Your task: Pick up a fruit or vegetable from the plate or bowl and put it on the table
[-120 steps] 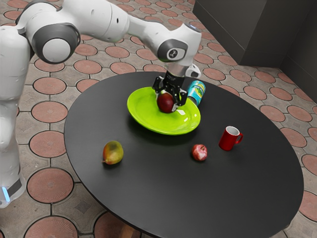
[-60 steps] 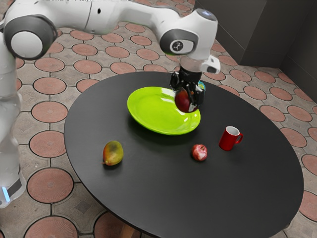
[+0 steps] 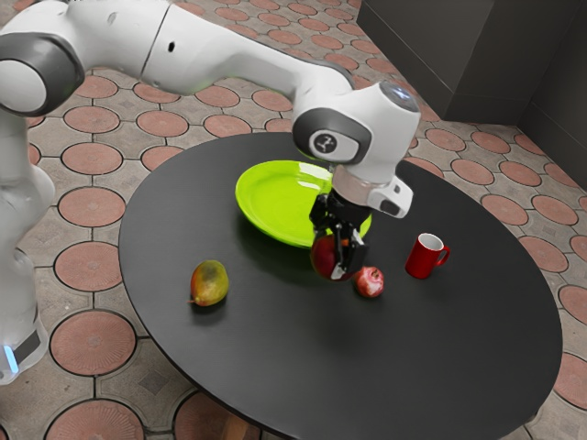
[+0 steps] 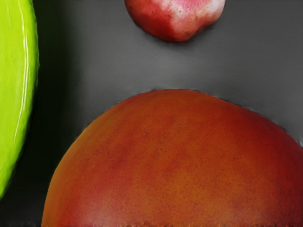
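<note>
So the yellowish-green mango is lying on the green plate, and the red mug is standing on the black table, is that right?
Not quite: the exterior view shows the yellowish-green mango lying on the black table, clear of the green plate. The red mug does stand on the table.

Black table (image 3: 321, 367) with green plate (image 3: 273, 203); mango (image 3: 211, 281); pinkish fruit (image 3: 371, 283); red mug (image 3: 421, 260)

I log the green plate (image 3: 271, 197) as smooth and glossy, plastic in look, with sharp highlights. Tabletop (image 3: 293, 367): smooth, near matt. Red mug (image 3: 422, 260): smooth, lightly glossy. Red-orange fruit (image 4: 180, 161): smooth, finely speckled skin, soft sheen. My arm's shell (image 3: 215, 60): smooth, satin, plastic-like. Floor (image 3: 92, 344): rough, matt, stone-like.
</note>
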You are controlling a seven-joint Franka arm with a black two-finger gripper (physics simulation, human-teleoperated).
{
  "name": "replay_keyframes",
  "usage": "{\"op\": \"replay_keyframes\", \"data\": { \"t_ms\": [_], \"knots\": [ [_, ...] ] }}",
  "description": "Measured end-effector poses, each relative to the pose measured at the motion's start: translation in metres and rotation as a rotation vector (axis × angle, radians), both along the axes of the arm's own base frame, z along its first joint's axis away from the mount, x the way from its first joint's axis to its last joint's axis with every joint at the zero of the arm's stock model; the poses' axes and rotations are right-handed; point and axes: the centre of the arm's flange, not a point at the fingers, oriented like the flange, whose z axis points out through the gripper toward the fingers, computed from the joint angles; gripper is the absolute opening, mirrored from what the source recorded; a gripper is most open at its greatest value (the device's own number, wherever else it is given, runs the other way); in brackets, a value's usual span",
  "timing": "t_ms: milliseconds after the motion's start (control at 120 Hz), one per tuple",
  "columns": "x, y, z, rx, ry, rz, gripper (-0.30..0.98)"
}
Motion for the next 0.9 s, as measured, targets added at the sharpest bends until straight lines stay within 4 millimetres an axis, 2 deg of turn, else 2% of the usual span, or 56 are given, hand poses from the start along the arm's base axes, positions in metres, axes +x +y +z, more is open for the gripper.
{"op": "replay_keyframes", "data": {
  "t_ms": [67,175,275,450,567,900],
  "knots": [
    [0.001,0.008,-0.006,-0.003,0.011,0.015,0.31],
    [0.003,0.018,-0.008,-0.006,0.015,0.035,0.24],
    [0.003,0.017,-0.008,-0.011,0.015,0.033,0.45],
    [-0.001,0.001,-0.008,-0.018,0.015,0.0,0.6],
    [-0.002,-0.003,-0.008,-0.021,0.017,-0.008,0.63],
    [0.0,0.004,-0.007,-0.024,0.016,-0.003,0.68]
  ]
}}
